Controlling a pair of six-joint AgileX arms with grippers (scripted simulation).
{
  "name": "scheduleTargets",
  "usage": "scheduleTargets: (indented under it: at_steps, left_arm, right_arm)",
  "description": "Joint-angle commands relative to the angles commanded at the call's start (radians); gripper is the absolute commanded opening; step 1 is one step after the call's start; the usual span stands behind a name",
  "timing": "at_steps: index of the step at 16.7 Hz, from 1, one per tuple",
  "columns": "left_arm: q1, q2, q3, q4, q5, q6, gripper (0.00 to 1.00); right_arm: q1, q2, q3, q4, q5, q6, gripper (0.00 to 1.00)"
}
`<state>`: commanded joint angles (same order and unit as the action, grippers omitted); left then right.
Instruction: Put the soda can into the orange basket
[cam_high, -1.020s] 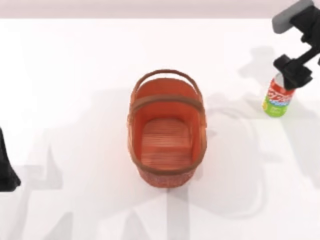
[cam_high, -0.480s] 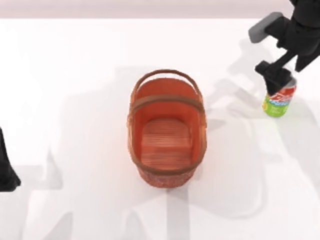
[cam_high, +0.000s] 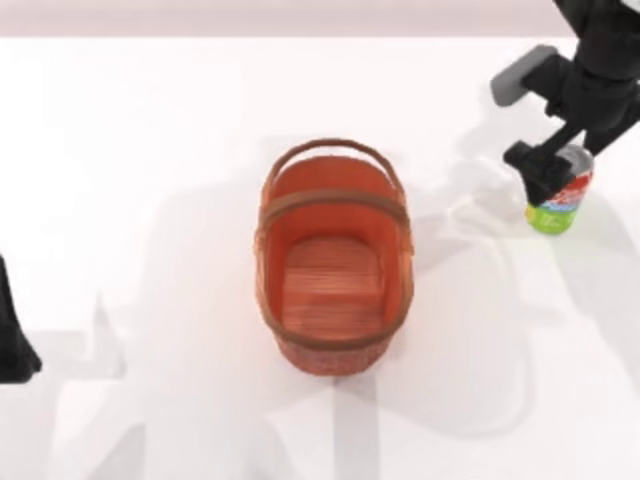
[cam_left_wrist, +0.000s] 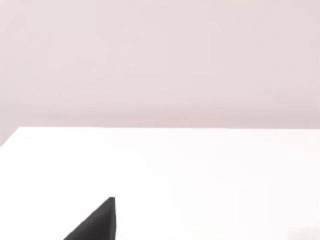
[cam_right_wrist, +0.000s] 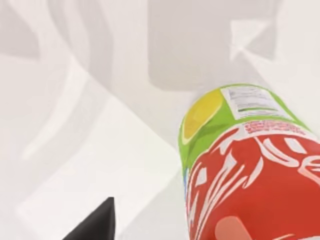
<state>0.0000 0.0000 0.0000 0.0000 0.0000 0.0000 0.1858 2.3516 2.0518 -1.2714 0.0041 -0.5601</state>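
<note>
Red-and-lime cylindrical soda can (cam_high: 558, 203): upright, far right of table, right gripper (cam_high: 552, 170) at its top; grip undeterminable. Oval orange woven basket (cam_high: 334, 262): centre. Left arm (cam_high: 14, 335): parked, left edge.

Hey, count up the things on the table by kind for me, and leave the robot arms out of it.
Soda can: 1
Orange basket: 1
Total: 2
</note>
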Motion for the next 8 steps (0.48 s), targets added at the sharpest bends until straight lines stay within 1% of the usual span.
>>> scheduleTargets:
  at_steps: [3, 7, 8]
  left_arm:
    - [0.000, 0.000, 0.000, 0.000, 0.000, 0.000, 1.00]
    - [0.000, 0.000, 0.000, 0.000, 0.000, 0.000, 1.00]
    - [0.000, 0.000, 0.000, 0.000, 0.000, 0.000, 1.00]
  right_arm:
    - [0.001, 0.007, -0.071, 0.077, 0.000, 0.001, 1.00]
    - [0.002, 0.008, -0.076, 0.082, 0.000, 0.001, 1.00]
    - [0.002, 0.008, -0.076, 0.082, 0.000, 0.001, 0.92]
